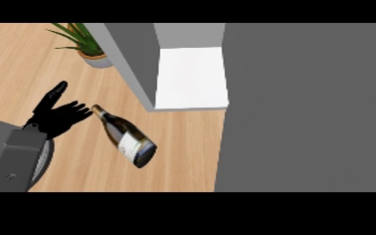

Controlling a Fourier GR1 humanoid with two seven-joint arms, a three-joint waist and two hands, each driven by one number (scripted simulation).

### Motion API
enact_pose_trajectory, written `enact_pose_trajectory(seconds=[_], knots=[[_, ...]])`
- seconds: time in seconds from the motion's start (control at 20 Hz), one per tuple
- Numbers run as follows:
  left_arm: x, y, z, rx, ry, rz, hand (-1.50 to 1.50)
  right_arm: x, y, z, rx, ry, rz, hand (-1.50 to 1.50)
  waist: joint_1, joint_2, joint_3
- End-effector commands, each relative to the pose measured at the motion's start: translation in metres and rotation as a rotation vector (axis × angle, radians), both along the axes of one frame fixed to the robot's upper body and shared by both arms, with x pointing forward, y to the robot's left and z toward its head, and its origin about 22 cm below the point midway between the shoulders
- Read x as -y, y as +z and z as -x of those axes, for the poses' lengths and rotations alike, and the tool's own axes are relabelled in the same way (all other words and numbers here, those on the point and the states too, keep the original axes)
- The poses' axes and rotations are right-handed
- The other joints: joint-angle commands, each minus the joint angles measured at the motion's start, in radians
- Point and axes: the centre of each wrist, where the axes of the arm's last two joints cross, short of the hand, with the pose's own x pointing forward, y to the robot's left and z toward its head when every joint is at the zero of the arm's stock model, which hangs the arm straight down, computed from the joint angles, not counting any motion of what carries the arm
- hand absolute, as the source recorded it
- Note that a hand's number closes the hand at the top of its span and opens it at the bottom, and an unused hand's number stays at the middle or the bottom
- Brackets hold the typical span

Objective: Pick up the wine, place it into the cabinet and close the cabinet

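Note:
A dark wine bottle (126,137) with a pale label lies on its side on the wooden counter (176,149), neck pointing up-left toward my left hand. My left hand (55,113) is open at the view's left, fingers spread, its fingertips close to the bottle's neck but apart from it. The cabinet (187,74) stands behind the bottle with a white inner shelf showing; its door (131,64) is swung open toward me. My right hand does not show.
A potted green plant (86,45) stands at the back left beside the cabinet's left side wall. The cabinet's large grey open door (301,109) fills the right side of the view.

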Motion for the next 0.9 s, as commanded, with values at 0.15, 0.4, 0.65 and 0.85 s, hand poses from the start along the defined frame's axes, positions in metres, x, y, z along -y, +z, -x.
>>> enact_pose_trajectory(seconds=[0.15,0.4,0.65,0.85], knots=[[0.011,-0.042,0.032,-0.041,0.014,0.065,-1.50,0.018,0.044,0.057,0.047,0.046,-0.018,-1.50,0.002,0.000,-0.010],[0.036,-0.055,0.030,-0.050,0.003,0.037,-1.50,0.012,0.039,0.049,0.038,0.030,-0.044,-1.50,-0.002,0.003,-0.011],[0.040,-0.083,0.063,-0.078,-0.013,0.067,-1.50,0.011,0.033,0.033,0.056,0.025,-0.032,-1.50,0.003,0.007,-0.012],[0.065,-0.092,0.062,-0.094,-0.028,0.111,-1.50,0.008,0.033,0.034,0.055,0.030,-0.054,-1.50,0.002,0.001,-0.011]])
